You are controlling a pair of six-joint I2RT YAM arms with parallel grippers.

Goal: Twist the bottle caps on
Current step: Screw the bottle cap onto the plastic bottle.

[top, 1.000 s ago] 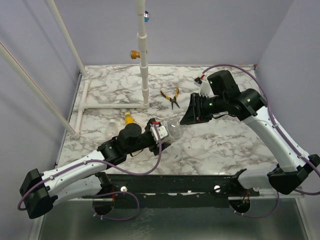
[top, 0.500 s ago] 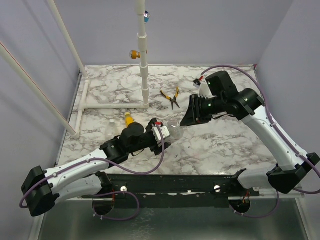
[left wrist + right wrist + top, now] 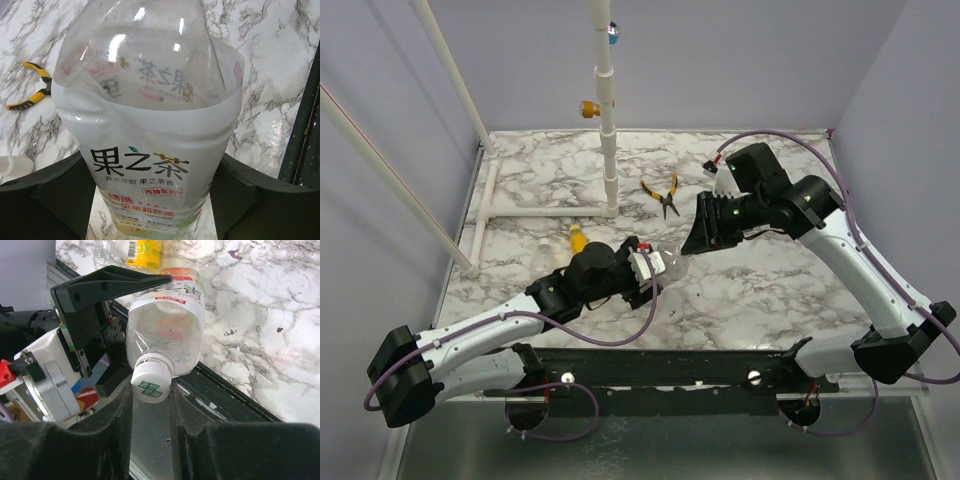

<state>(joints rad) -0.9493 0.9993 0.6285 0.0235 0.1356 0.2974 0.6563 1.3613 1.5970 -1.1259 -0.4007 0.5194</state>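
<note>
Twisting looks half done: left gripper (image 3: 654, 266) hugs the clear bottle (image 3: 150, 150), right gripper (image 3: 151, 391) pinches the white cap (image 3: 151, 382) on its mouth. Yellow bottle (image 3: 578, 238), middle left, likely comes next.

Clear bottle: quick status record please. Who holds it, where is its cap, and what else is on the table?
clear bottle: gripped by left gripper, neck toward right gripper
whitish cap: on the neck, right gripper shut on it
cap tightness: cannot tell
elsewhere: yellow bottle and pliers on the table
</note>
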